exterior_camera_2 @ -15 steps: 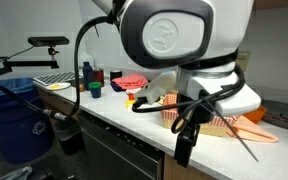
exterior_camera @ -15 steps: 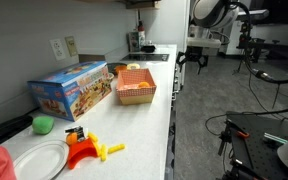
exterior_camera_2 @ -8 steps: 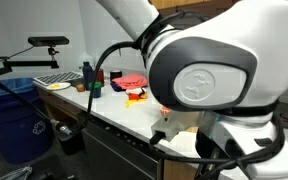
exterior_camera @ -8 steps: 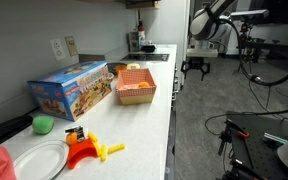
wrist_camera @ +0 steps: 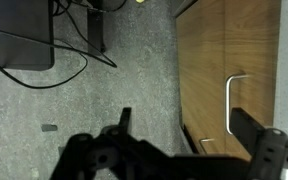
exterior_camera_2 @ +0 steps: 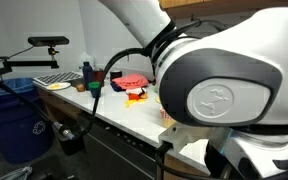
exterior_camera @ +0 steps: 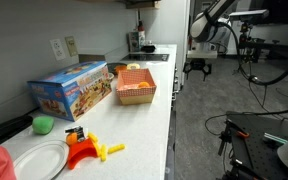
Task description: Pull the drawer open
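My gripper (exterior_camera: 196,67) hangs in the aisle beyond the far end of the white counter (exterior_camera: 162,110), just above the height of the counter top. In the wrist view its two dark fingers are spread apart, open and empty (wrist_camera: 184,122), over grey floor and a wood-toned cabinet face (wrist_camera: 224,50). A bent metal handle (wrist_camera: 234,100) sits on that face just beside the right finger, not touched. A smaller handle (wrist_camera: 208,143) shows lower down. White drawer fronts show in one exterior view. In an exterior view my arm (exterior_camera_2: 219,95) fills most of the picture and hides the gripper.
On the counter stand an orange woven basket (exterior_camera: 136,88), a colourful toy box (exterior_camera: 76,90), an orange toy (exterior_camera: 84,150), a white plate (exterior_camera: 39,160) and a green ball (exterior_camera: 44,124). Cables (wrist_camera: 44,50) lie on the floor. A blue bin (exterior_camera_2: 19,120) stands by the cabinets.
The gripper has moved slightly out from the counter end and a little lower. The arm's body has swung closer to one exterior camera and now hides the gripper there.
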